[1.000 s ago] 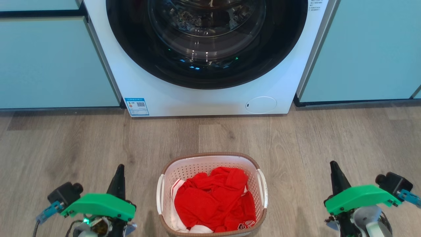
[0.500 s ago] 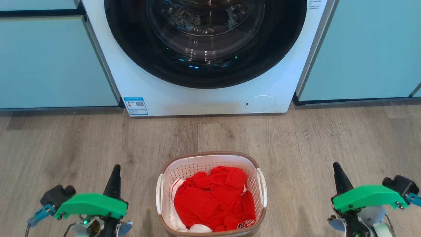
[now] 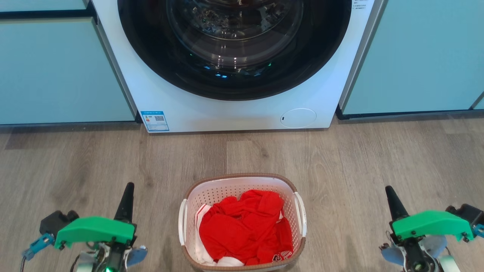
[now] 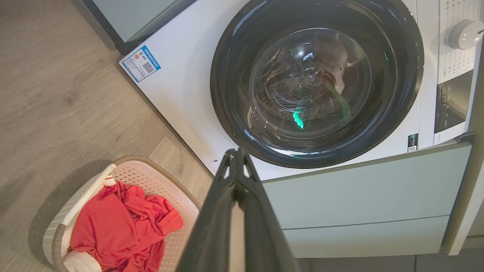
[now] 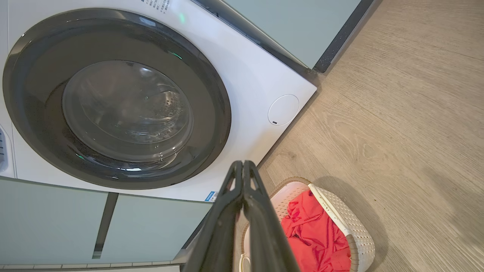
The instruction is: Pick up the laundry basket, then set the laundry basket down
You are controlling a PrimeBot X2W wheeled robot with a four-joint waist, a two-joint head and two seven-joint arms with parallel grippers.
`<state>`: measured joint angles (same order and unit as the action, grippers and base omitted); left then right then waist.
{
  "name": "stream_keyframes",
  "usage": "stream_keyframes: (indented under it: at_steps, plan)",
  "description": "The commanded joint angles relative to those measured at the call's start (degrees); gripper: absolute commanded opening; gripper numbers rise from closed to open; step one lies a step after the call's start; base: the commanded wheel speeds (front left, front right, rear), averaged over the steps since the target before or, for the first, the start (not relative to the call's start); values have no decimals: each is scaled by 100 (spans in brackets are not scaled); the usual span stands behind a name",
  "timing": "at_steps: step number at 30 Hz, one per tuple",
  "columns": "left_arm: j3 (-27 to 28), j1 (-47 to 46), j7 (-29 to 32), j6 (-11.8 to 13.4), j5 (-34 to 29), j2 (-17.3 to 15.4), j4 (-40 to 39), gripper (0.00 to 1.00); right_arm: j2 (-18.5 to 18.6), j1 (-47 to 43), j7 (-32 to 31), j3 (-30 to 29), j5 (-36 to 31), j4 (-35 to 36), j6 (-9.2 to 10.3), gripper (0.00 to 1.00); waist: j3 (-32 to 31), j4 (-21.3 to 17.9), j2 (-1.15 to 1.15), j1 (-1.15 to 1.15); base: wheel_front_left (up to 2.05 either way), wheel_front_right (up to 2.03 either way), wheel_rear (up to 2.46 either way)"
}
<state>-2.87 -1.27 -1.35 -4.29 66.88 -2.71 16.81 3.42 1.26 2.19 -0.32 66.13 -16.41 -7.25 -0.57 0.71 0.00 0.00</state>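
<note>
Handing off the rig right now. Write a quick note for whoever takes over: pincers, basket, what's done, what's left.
left pincer: shut, empty, left of the basket, apart from it.
right pincer: shut, empty, right of it, also apart.
laundry basket: upright on the floor before the washing machine, red clothes inside.
Done: no lift evident; the basket is unheld.
Left: probably open both pincers, take the side handles, lift, set down.

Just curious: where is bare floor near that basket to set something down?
Bare floor lies between washing machine and laundry basket, and beside the basket toward the left gripper and right gripper. The basket itself is crowded with red clothes.
</note>
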Motion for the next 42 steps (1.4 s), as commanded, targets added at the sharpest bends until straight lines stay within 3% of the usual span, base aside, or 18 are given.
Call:
stream_keyframes:
  at_steps: [1, 42]
  plan:
    - [214, -322, 53, -57, 163, -45, -218, 0, 86, 351, -43, 17, 180, 219, -17, 0, 2, -2, 0, 0, 0, 0, 0]
    - [905, -490, 756, -320, 2557, -45, -277, 0, 66, 477, -735, -454, 2741, 248, -24, 0, 75, -71, 0, 0, 0, 0, 0]
